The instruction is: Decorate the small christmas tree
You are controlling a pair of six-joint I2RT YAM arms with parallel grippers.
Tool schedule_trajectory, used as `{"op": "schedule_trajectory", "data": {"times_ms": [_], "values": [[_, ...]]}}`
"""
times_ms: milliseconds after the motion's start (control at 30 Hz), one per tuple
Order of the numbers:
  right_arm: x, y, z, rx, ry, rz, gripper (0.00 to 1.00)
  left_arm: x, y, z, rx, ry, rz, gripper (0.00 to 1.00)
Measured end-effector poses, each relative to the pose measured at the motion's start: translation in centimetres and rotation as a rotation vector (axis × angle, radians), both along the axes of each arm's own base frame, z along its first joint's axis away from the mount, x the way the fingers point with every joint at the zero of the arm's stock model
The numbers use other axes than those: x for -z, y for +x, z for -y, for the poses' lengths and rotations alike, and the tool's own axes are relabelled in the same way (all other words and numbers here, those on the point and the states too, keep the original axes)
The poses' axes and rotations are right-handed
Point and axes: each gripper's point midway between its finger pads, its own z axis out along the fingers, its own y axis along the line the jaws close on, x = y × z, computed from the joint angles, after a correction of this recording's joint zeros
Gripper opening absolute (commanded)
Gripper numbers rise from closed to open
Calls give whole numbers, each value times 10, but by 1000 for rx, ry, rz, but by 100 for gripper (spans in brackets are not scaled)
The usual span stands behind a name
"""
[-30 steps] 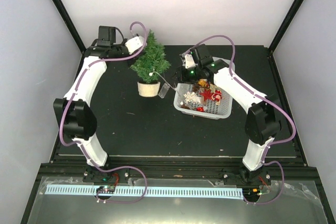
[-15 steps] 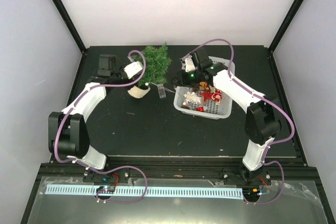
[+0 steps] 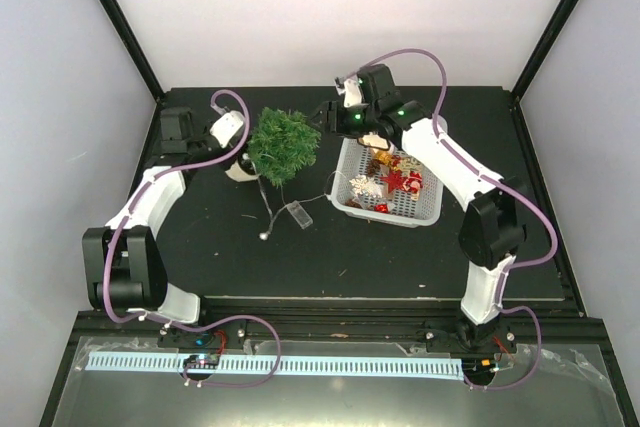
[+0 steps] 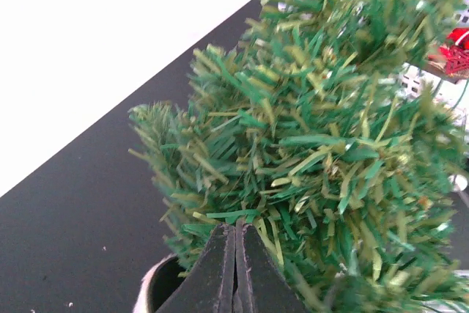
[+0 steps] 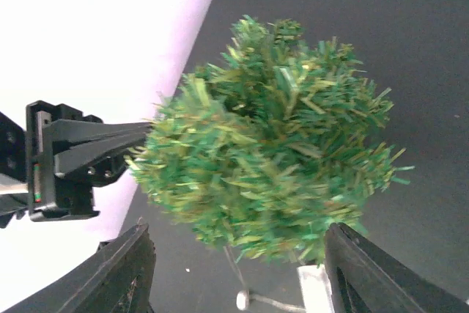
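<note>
The small christmas tree (image 3: 285, 145) is held tilted by my left gripper, its beige base (image 3: 238, 169) to the left and its top toward the white basket (image 3: 432, 209). My left gripper (image 3: 243, 150) is shut, its tips against the lower branches just above the base (image 4: 156, 292); nothing shows between the fingers (image 4: 220, 254). My right gripper (image 3: 330, 119) is open beside the tree's top, and the tree (image 5: 271, 159) fills the gap between its fingers (image 5: 128, 276). The basket holds red, white and gold ornaments (image 3: 385, 185).
A light string with a small white battery box (image 3: 298, 212) lies on the black table in front of the tree; it also shows in the right wrist view (image 5: 315, 287). The left arm's fingers (image 5: 88, 153) show behind the tree. Side walls stand close.
The tree went from upright to leaning over, held by the left gripper. The left arm drew back to the left, still shut. The light string dropped onto the table. The right gripper moved back and left.
</note>
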Motion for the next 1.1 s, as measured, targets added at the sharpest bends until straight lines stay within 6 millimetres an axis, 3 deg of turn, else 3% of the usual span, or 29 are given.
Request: {"op": "schedule_trajectory", "data": {"times_ms": [167,567,667,933,1100], "values": [[-4,-4,-22,-45,22,2,65,-1,-1,-1,-14,-34,-25,2],[61,-45,-47,-161,-121,-144,66,-4,-3,0,-29,-100,-85,1],[69,-58,-58,-196,-131,-160,54,-7,-4,2,-20,-108,-87,2],[83,-74,-75,-248,-139,-187,3,-9,-7,5,-3,-126,-106,2],[83,-70,-73,-231,-160,-170,1,-7,-11,7,10,-136,-124,2]]}}
